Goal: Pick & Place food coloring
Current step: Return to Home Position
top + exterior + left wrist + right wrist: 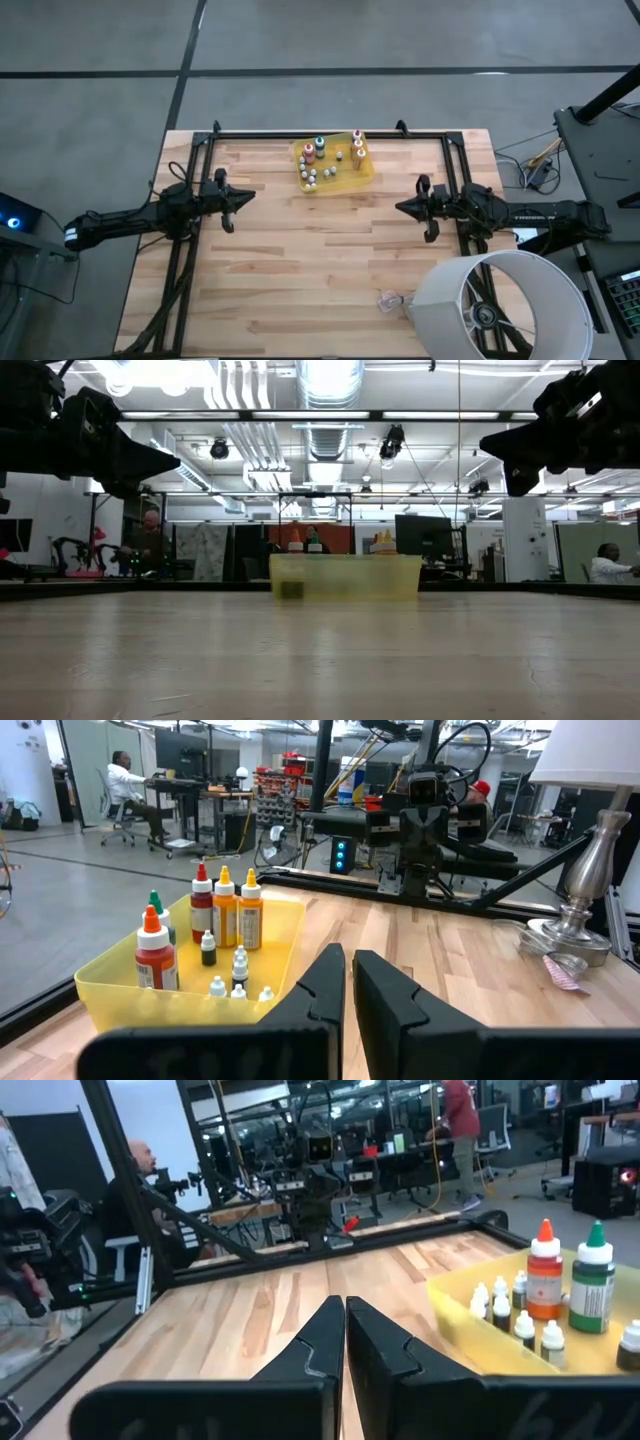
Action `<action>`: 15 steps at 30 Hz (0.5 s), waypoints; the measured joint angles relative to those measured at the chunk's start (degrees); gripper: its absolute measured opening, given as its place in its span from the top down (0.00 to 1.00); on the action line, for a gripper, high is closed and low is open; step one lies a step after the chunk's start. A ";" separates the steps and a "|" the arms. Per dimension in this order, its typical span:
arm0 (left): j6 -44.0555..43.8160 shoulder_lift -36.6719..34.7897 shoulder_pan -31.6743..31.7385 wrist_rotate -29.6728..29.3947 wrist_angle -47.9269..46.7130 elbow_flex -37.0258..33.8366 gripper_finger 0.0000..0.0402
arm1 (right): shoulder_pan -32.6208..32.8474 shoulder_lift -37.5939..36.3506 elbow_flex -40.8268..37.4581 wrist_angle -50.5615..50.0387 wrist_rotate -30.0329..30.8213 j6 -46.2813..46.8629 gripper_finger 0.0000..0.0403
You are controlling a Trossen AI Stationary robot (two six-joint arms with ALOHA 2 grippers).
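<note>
The food coloring bottles [309,153] all stand in the yellow tray [350,178] at 12 o'clock on the table [300,270], close to its far edge. Several taller ones have orange, red, green and yellow caps, and a cluster of tiny white-capped ones stands among them. I see none lying on the bare wood outside the tray.

The left gripper [232,205] hangs above the table at 9 o'clock and the right gripper [410,208] at 3 o'clock, facing each other and well apart from the tray. On both, the 2 fingers are pressed together with only a sliver between them, and they pinch nothing. A lamp [500,300] sits at 5 o'clock with a crumpled clear plastic scrap [388,300] just beside its base.

Judging by their look, the bottles are light, stiff plastic with smooth sides. They should lift with little force but tip or skid at a careless nudge, the tiny ones most of all. The sound hold is across the body just under the cap, with the fingers coming straight down. The cap's shoulder would then stop the bottle slipping, and a gentle squeeze would keep it from popping out sideways. Because they stand so close, neighbours are likely to be knocked.
</note>
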 joint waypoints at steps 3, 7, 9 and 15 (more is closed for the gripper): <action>0.00 0.00 0.00 0.00 0.00 0.00 1.00 | 0.00 -0.02 0.00 -1.24 0.01 0.26 0.98; 0.00 0.00 0.02 -0.02 0.00 0.00 1.00 | 0.00 -0.02 -0.01 -2.03 -0.02 0.13 0.98; 0.00 0.00 0.01 -0.02 0.01 0.02 1.00 | 0.00 -0.02 -0.02 -2.35 -0.02 -0.04 0.98; -0.02 0.00 0.02 -0.02 0.00 0.02 1.00 | 0.00 -0.01 -0.02 -2.34 -0.02 0.19 0.98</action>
